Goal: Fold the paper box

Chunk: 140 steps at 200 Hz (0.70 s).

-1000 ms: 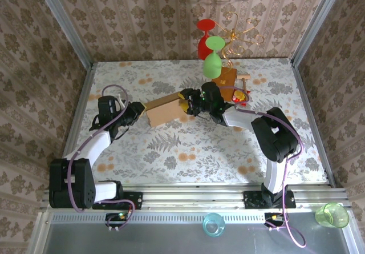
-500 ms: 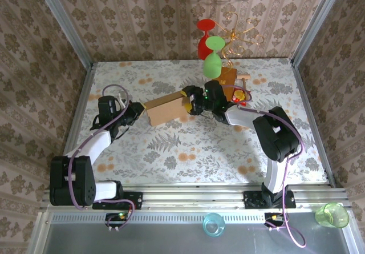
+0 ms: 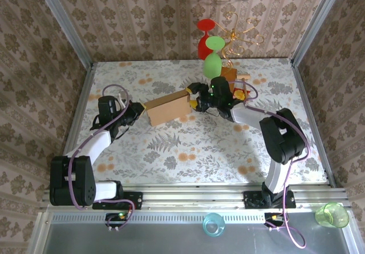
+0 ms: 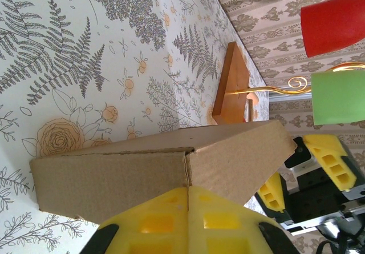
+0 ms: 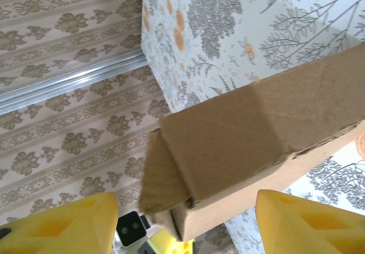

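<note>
The paper box (image 3: 168, 108) is a folded light-brown cardboard shape held up over mid-table. My left gripper (image 3: 138, 109) holds its left end; in the left wrist view the yellow fingers (image 4: 154, 220) are pressed together on a thin edge of the paper box (image 4: 142, 168), so the left gripper (image 4: 188, 190) is shut on it. My right gripper (image 3: 193, 96) stands open at the box's right end. In the right wrist view its fingers (image 5: 63, 225) sit wide apart, with the box's folded end between them.
Behind the right arm a gold wire rack (image 3: 242, 31) holds a red cup (image 3: 205, 37) and a green cup (image 3: 212, 63) above a darker orange-brown box (image 3: 229, 74). On the near rail stand a blue cup (image 3: 213, 224) and a green cup (image 3: 332, 214).
The right gripper has drawn back from the box's right end toward the right. The left gripper keeps its hold, and the box has barely shifted.
</note>
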Each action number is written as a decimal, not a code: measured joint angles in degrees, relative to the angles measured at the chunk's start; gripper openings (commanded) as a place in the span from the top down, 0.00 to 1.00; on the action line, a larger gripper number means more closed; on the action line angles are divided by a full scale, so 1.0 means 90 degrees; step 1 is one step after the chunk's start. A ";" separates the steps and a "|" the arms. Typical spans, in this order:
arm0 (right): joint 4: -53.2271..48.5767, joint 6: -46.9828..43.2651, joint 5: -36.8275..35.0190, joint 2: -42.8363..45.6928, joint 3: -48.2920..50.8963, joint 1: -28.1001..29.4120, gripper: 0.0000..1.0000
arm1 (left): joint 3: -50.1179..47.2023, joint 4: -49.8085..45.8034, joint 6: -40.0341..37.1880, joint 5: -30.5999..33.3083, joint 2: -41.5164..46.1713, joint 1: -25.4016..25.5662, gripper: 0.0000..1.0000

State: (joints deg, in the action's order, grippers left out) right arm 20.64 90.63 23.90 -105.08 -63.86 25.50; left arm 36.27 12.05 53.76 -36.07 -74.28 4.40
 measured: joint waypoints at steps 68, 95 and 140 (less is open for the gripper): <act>0.0272 0.0107 0.0063 -0.0202 0.0000 -0.0019 0.59 | 0.0000 0.0000 0.0000 0.0000 0.0000 0.0000 0.95; 0.0340 0.0119 0.0063 -0.0202 0.0058 -0.0019 0.69 | 0.0000 0.0000 0.0000 0.0000 0.0000 0.0000 0.95; 0.0673 0.0148 0.0068 -0.0202 0.0226 -0.0032 0.83 | 0.0000 0.0000 0.0000 -0.0002 0.0000 0.0000 0.95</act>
State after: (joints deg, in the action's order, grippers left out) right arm 26.70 91.96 24.51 -106.89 -61.82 25.21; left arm 36.27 12.05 53.76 -36.10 -74.28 4.40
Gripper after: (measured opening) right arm 0.193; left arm 0.050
